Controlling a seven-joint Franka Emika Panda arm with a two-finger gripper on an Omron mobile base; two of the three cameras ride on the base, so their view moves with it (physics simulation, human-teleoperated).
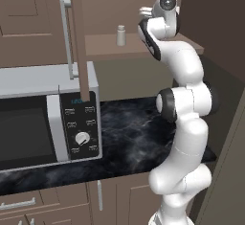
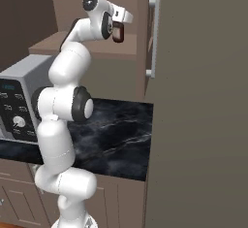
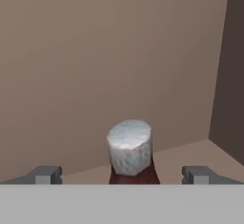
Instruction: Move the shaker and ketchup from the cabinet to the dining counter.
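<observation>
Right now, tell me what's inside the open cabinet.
On the cabinet shelf stand the shaker and the ketchup, whose body the open gripper partly covers. The remaining shelf in view looks empty.

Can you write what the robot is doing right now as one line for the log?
step: reaching for dark reddish-brown ketchup bottle | gripper: jaws open either side of bottle, not gripping | small pale beige shaker: on brown wooden cabinet shelf

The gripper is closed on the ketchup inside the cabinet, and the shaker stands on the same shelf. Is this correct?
Not quite. The gripper is open, not closed: in the hand view its fingertips stand wide apart on either side of the ketchup. The rest holds: the shaker stands on the same cabinet shelf.
</observation>
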